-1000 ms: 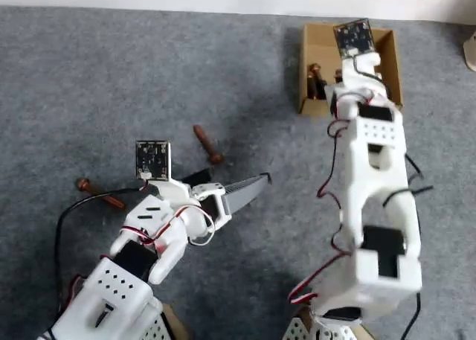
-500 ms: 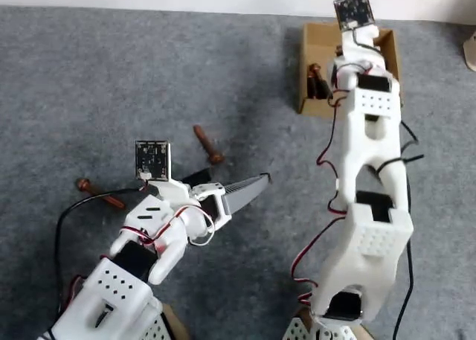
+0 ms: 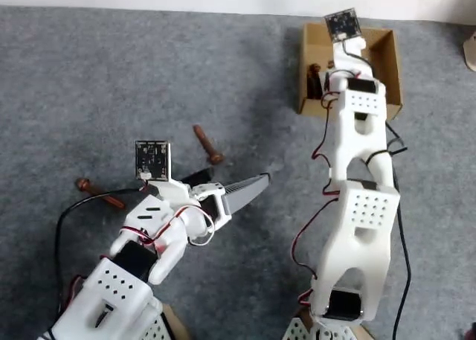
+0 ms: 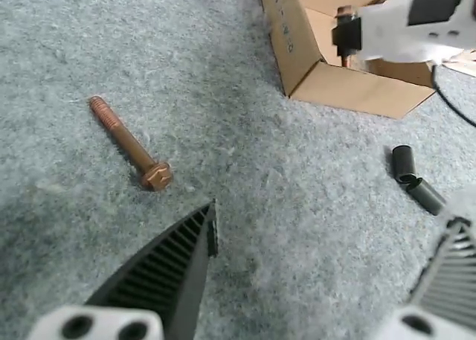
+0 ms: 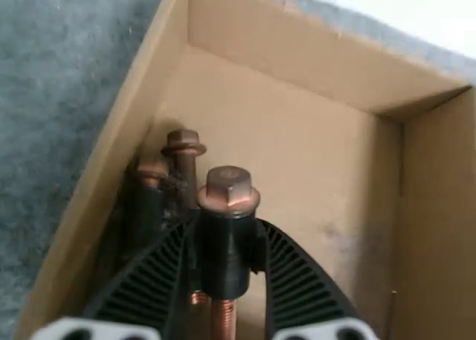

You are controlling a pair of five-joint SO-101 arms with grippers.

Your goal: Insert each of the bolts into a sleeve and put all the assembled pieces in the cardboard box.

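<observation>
Right gripper (image 5: 227, 239) clamps a sleeved bolt (image 5: 223, 264) over the cardboard box (image 5: 297, 57), at one o'clock on the table (image 3: 111, 72), poised for release beside apparently two assembled pieces (image 5: 160, 199); left gripper (image 4: 331, 221) gapes wide.

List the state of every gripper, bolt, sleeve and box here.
Brown cardboard box, open, holding two sleeved bolts.
Right gripper, shut on copper bolt in black sleeve, over box.
Left gripper, open above grey carpet.
Two loose copper bolts, bare, lying on carpet.
Two black cylindrical sleeves, empty, lying on carpet.
</observation>
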